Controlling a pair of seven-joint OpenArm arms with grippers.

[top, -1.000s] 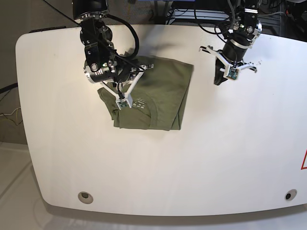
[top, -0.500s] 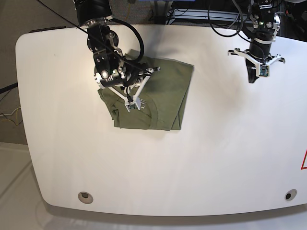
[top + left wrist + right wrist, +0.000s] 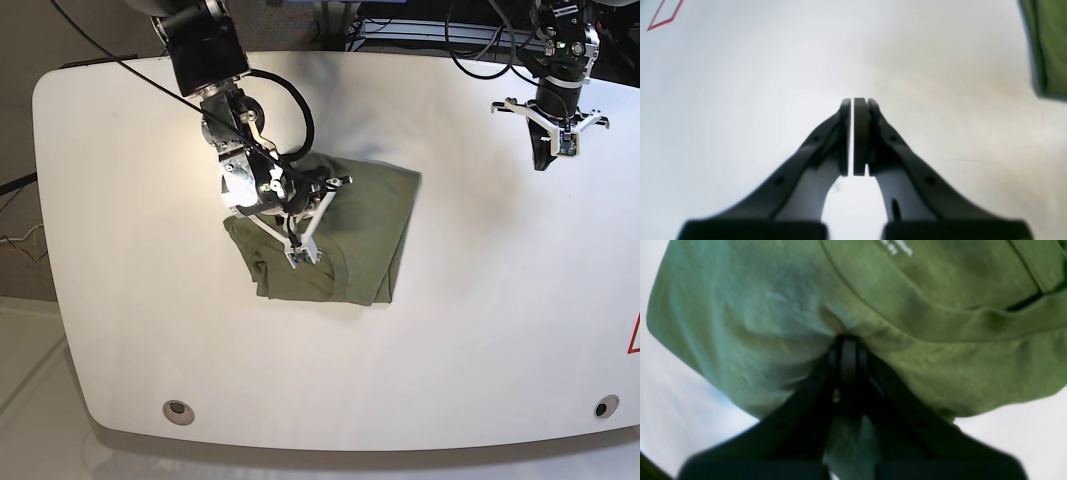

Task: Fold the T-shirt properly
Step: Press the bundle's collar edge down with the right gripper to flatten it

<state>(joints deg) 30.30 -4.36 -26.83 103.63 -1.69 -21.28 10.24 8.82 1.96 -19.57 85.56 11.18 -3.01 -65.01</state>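
Observation:
The olive-green T-shirt lies folded into a rough rectangle left of the table's middle. My right gripper sits on its left part. In the right wrist view the fingers are shut, and the T-shirt puckers around their tips, below the collar with its pale label. My left gripper hangs over bare table at the far right, well away from the shirt. In the left wrist view the left gripper is shut on nothing, with only an edge of the T-shirt showing at the top right.
The white table has rounded corners. Near its front edge are two round holes, one on the left and one on the right. A red mark sits at the right edge. Cables and equipment lie behind the far edge.
The right gripper has moved right and toward the front, and the T-shirt has shifted with it. The left arm has moved back to the far right, away from the shirt.

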